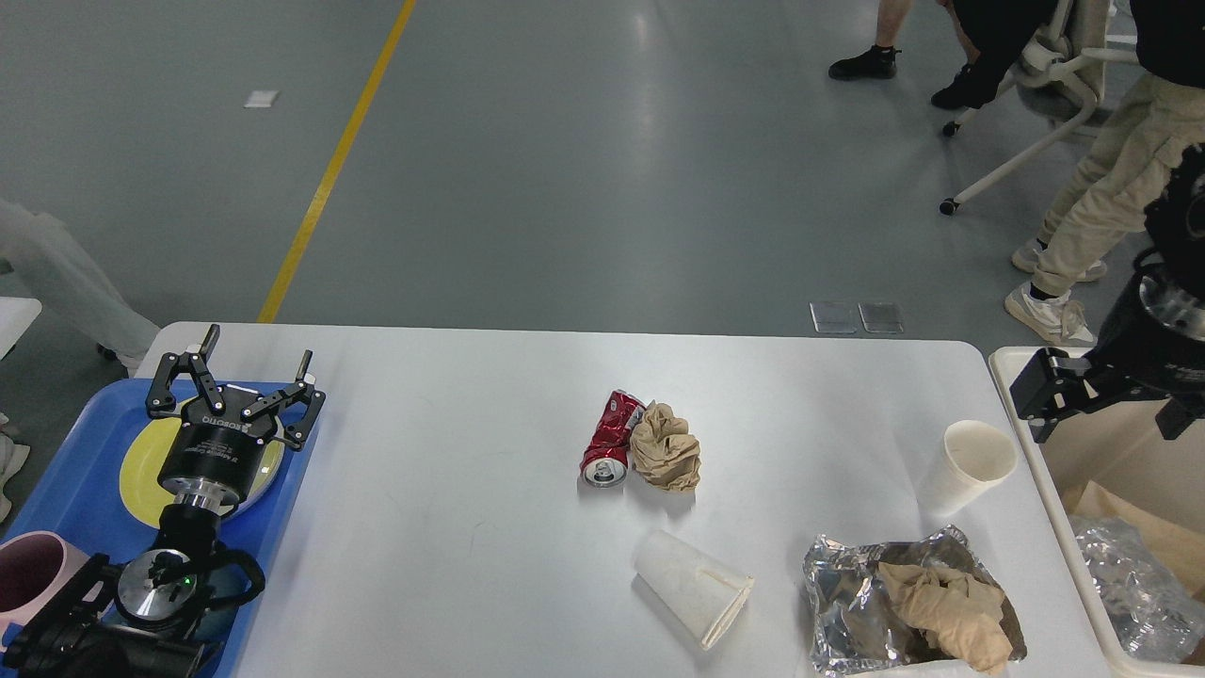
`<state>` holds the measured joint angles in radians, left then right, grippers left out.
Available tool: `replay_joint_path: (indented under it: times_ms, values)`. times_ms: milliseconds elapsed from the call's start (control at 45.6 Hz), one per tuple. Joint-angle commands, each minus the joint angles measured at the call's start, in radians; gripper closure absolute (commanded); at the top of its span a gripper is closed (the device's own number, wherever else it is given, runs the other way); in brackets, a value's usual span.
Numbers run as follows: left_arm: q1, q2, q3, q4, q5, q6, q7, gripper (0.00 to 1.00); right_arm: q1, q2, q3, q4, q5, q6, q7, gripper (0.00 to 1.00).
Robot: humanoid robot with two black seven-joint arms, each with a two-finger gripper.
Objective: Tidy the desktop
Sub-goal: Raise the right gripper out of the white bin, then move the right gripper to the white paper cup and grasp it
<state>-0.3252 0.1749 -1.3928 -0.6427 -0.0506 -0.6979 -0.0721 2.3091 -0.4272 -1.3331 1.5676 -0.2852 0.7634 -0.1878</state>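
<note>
- Desktop (452,452): white, fills the near half of the view, tray on its left end, bin just off its right end.
- My left gripper (235,372): fingers spread wide, holding nothing, hanging over the yellow plate (141,466) in the blue tray (75,443).
- Pink mug (28,579): near-left corner of the tray, partly cut off by the frame.
- My right gripper (1111,400): above the far-left rim of the bin (1054,490); seen dark and partly off the right edge, can't tell how the fingers stand or whether anything is in them.
- Mid-desktop: crushed red can (607,438) lying on its side, touching a brown paper wad (665,448) on its right.
- Nearer me: a white paper cup (692,586) on its side.
- Right side: another cup (970,466) upright, slightly tilted, near the bin.
- Near-right: crumpled foil (847,593) with brown paper (941,603) on top.
- In the bin: more foil and brown paper, probably.
</note>
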Motion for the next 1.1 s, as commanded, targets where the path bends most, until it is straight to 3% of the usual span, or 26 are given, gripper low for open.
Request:
replay_joint_path:
  times_ms: [0,110,505,658,746,1075]
  values:
    - [0.000,0.000,-0.002,0.000,0.000,0.000,0.000,0.03,0.120,0.076,0.003,0.110,0.072,-0.009,0.005,0.01]
    - [0.000,0.000,-0.002,0.000,0.000,0.002,-0.002,0.04,0.173,0.105,0.040,0.176,0.124,-0.056,0.010,0.05]
    - [0.000,0.000,-0.002,0.000,0.000,0.000,0.000,0.03,0.110,0.102,0.054,0.149,0.116,-0.127,0.005,0.06]
    - [0.000,0.000,-0.002,0.000,0.000,0.000,0.000,0.03,-0.040,0.096,0.040,0.098,0.115,-0.285,0.002,0.06]
    - [0.000,0.000,-0.002,0.000,0.000,0.000,0.000,0.03,-0.149,0.076,0.031,0.039,0.120,-0.367,0.002,0.06]
    - [0.000,0.000,-0.002,0.000,0.000,0.000,0.000,0.03,-0.556,-0.001,0.066,-0.331,0.173,-0.403,0.001,0.06]
